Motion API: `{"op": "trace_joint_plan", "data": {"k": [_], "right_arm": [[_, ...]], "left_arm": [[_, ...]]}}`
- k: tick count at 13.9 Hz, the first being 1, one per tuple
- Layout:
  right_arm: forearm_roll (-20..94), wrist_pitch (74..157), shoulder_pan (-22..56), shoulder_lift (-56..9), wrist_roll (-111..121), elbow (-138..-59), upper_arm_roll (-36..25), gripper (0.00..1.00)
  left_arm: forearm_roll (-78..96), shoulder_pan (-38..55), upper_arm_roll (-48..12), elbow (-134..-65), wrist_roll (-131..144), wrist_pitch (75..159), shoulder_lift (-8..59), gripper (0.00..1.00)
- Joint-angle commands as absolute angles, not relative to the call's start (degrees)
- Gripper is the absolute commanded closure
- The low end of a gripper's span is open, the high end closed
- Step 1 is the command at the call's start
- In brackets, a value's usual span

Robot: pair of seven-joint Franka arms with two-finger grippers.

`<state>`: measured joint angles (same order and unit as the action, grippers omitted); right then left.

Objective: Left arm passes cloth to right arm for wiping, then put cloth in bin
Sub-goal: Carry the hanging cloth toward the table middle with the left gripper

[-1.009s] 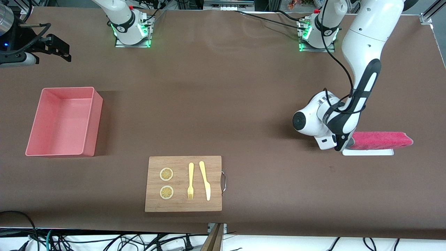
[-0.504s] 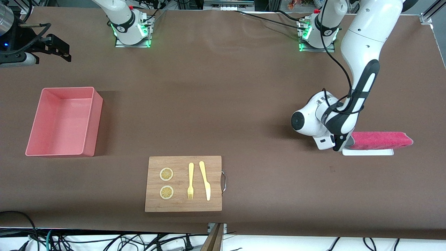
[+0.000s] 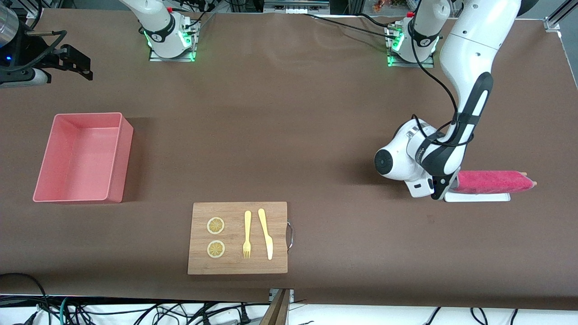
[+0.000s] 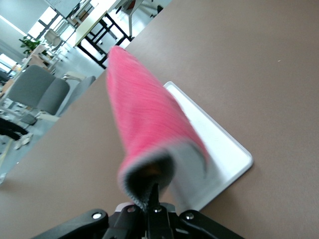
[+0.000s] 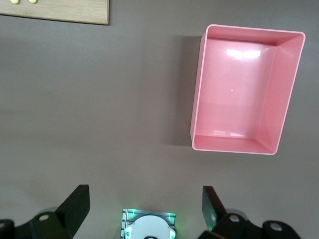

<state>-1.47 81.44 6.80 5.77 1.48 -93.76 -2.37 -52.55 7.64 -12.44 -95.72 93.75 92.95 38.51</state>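
Table cover (image 3: pixel 289 135): brown sheet, spread flat across the whole work surface.
Cutting board (image 3: pixel 238 238): wooden, rectangular, lay near the edge closest to the front camera; one corner also showed in the right wrist view (image 5: pixel 55 11).
Board handle (image 3: pixel 290 235): thin metal loop, fixed on the short side toward the left arm's end.
Lemon slices (image 3: pixel 216 225): two round ones, on the board, one nearer the front camera than its twin, apart.
Fork (image 3: pixel 247 234): yellow, lay on the board, tines toward the front camera.
Knife (image 3: pixel 266 233): yellow, just beside the fork, slightly tilted.
White tray (image 3: pixel 478 197): small, flat, rectangular, toward the left arm's end; rim plain in the left wrist view (image 4: pixel 224 149).
Cables (image 3: pixel 135 311): dark tangle, below the table edge nearest the front camera.
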Motion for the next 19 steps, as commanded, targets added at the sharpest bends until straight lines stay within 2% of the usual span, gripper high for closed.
{"op": "trace_joint_plan", "data": {"k": [1, 6, 9, 11, 16, 19], "right_arm": [[-0.88, 80.68, 7.03, 5.63, 0.44, -92.72, -2.28, 0.00], [-0.88, 80.68, 7.03, 5.54, 1.58, -92.64, -2.29, 0.00], [-0.19, 78.94, 7.21, 5.28, 1.15, -90.62, -2.72, 0.00], [7.35, 77.61, 6.77, 4.92, 1.49, -90.09, -3.95, 0.00], [6.85, 75.94, 7.29, 3.08, 15.68, -88.59, -2.37, 0.00], [11.94, 79.26, 8.61, 0.89, 29.50, -88.77, -2.29, 0.00]], "left_arm": [[-47.21, 9.05, -12.83, -91.06, 84.05, 85.97, 35.61, 1.00], [-44.39, 9.49, -18.71, -90.27, 81.75, 79.03, 30.15, 1.00], [-36.76, 9.58, -18.81, -80.20, 71.23, 71.57, 29.71, 1.00], [-29.48, 9.67, -18.81, -73.68, 64.89, 67.08, 28.92, 1.00], [-13.82, 10.89, -22.05, -66.81, 61.96, 66.53, 27.16, 1.00], [-5.39, 11.25, -24.60, -63.20, 61.61, 67.67, 27.51, 1.00]]}}
